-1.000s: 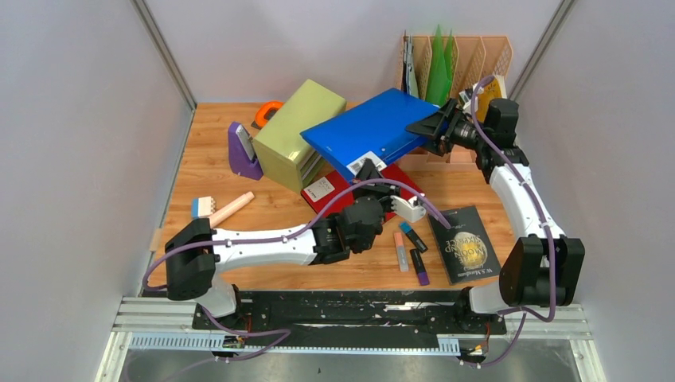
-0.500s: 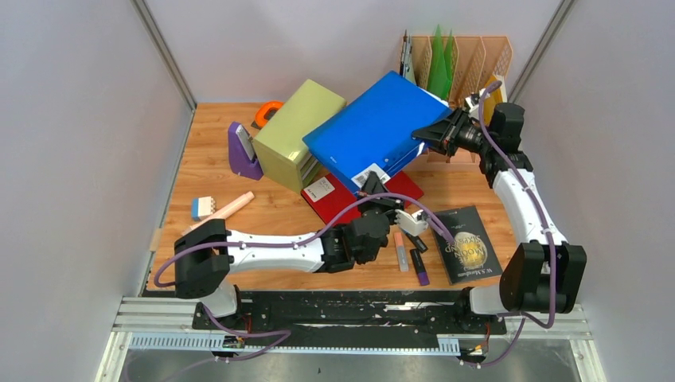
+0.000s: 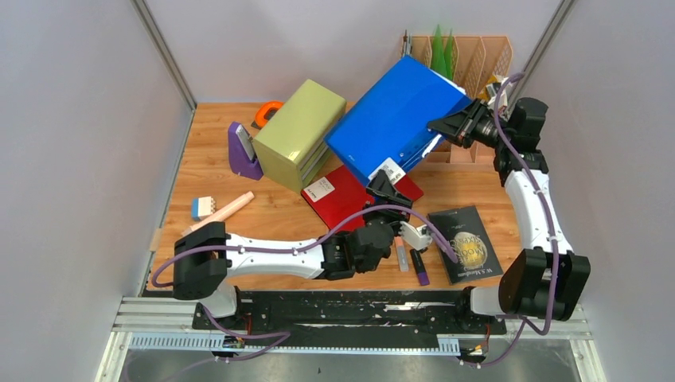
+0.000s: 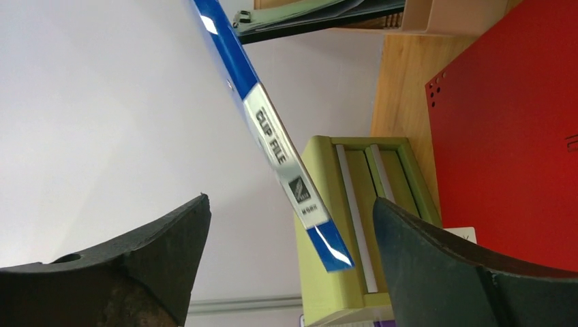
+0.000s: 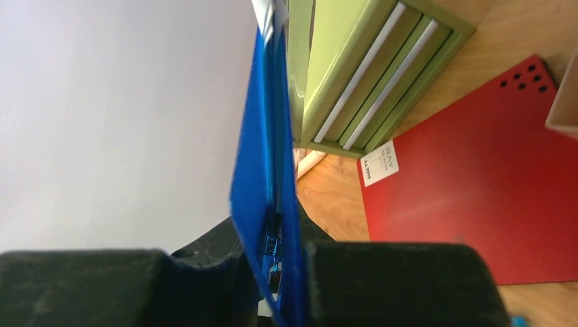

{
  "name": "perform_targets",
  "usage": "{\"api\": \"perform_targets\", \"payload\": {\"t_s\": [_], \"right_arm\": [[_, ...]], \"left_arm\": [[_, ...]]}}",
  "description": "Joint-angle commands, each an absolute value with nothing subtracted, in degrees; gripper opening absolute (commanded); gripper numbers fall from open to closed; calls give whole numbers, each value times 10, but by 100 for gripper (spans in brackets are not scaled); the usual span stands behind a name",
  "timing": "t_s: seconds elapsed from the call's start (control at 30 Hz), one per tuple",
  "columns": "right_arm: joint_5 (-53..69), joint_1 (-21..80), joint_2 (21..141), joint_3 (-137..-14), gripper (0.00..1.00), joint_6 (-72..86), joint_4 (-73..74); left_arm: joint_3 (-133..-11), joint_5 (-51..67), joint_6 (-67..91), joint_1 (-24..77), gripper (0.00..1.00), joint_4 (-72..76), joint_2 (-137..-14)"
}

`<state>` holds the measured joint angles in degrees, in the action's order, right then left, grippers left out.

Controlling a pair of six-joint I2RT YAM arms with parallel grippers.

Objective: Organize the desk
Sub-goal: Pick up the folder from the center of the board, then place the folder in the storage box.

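The desk is orange-brown wood with a metal rail along its near edge. My right gripper is shut on the edge of a blue clip file. The file hangs tilted above the desk, in front of the peach file rack. My left gripper stands open just below the file's labelled corner and touches nothing. A red folder lies flat under it.
An olive-green drawer chest stands left of the file, beside a purple holder and an orange tape roll. A black book and several markers lie at the near right. An eraser and a peach stick lie at the left.
My left gripper let go of the file's corner, opened and drew back toward the near edge. My right gripper shut on the file's far edge and raised it toward the rack.
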<state>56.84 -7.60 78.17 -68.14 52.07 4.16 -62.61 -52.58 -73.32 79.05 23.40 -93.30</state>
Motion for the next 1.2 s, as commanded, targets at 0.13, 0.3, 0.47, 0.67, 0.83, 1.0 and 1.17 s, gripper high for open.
{"api": "perform_targets", "payload": {"t_s": [0.13, 0.3, 0.47, 0.67, 0.83, 1.0, 1.17], "right_arm": [[598, -113, 733, -805, 0, 419, 67], [591, -158, 731, -881, 0, 380, 99], [543, -183, 737, -972, 0, 315, 137], [463, -183, 759, -1074, 0, 230, 185], [405, -183, 770, -1125, 0, 185, 203], [332, -184, 781, -1161, 0, 147, 215], [264, -184, 796, -1178, 0, 119, 215]], "left_arm": [[-637, -519, -698, 788, 100, 213, -873], [-649, -510, -656, 768, 100, 148, -848], [-689, -478, -555, 735, 100, 29, -818], [-707, -442, -484, 685, 100, -55, -789], [-736, -405, -431, 637, 100, -115, -771], [-765, -382, -394, 595, 100, -152, -763], [-796, -352, -354, 564, 100, -182, -762]]}}
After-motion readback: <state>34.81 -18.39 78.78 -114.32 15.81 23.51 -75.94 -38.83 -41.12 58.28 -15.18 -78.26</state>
